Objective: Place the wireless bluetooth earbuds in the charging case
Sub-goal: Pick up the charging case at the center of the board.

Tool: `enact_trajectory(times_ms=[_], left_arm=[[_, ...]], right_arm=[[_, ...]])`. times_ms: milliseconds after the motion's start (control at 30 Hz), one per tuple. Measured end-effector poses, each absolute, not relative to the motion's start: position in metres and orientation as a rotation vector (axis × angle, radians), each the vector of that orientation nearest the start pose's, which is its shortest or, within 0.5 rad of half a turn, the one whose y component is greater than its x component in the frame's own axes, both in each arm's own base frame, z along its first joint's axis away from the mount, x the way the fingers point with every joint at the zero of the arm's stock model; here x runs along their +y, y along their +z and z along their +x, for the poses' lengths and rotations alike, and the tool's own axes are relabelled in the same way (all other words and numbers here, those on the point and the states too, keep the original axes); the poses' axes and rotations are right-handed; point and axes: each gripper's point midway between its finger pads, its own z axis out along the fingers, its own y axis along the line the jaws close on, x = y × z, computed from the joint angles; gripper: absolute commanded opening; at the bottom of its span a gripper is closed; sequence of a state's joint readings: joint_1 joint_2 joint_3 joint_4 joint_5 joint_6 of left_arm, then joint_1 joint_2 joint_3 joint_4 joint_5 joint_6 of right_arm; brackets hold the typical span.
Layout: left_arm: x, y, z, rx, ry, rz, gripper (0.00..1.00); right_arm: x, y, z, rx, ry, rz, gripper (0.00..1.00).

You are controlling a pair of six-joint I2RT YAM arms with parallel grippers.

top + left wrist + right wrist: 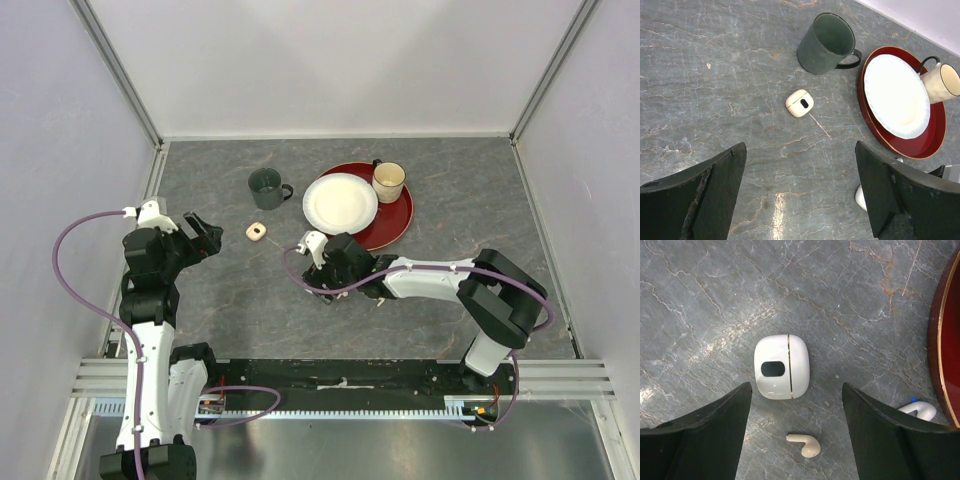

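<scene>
A shut white charging case (781, 366) with a dark oval window lies flat on the grey table. Just nearer than it lies a pale peach earbud (805, 444), and a white earbud (918, 410) shows half hidden behind my right finger. My right gripper (796, 386) points down over them, open, touching neither; the peach earbud lies between its fingers in this view. A second, peach charging case (256, 231) (799, 103) lies shut further left. My left gripper (800, 150) (205, 235) hovers open before it, holding nothing. From above, my right gripper (338, 280) hides the white case.
A dark green mug (266, 187) (826, 42) stands behind the peach case. A red plate (398, 220) (946, 340) at the back right carries a white plate (340, 202) and a cream mug (389, 181). Walls close the table's back and sides.
</scene>
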State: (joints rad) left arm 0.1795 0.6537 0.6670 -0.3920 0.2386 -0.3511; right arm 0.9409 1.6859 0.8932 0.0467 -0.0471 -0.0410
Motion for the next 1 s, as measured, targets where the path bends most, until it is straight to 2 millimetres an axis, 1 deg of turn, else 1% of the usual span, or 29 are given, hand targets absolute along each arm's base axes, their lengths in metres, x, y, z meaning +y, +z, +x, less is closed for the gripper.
enact_trajectory(times_ms=[167,467,700,833,867,1000], left_arm=[[-0.007,0.212,0.270,1.921,-0.346,-0.358,0.95],[-0.007,0.212,0.270,1.921,-0.346,-0.358,0.95],[-0.007,0.212,0.270,1.921,-0.347,-0.357,0.95],[-0.009,0.212,0.270,1.921,-0.353,-0.353,0.95],[-0.009,0.212,0.270,1.922,-0.354,-0.353,0.95],[-0.009,0.212,0.270,1.922,-0.357,-0.350,0.95]], right_arm=[[0.346,0.043,0.245,2.074,0.497,-1.149,0.79],[0.352,0.031,0.241,2.080,0.486,-1.195,0.79],[0.351,0.022,0.239,2.088,0.458,-1.226,0.73],[0.350,0.020,0.240,2.091,0.444,-1.226,0.70],[0.350,0.020,0.240,2.091,0.444,-1.226,0.67],[0.350,0.020,0.240,2.090,0.443,-1.229,0.65]])
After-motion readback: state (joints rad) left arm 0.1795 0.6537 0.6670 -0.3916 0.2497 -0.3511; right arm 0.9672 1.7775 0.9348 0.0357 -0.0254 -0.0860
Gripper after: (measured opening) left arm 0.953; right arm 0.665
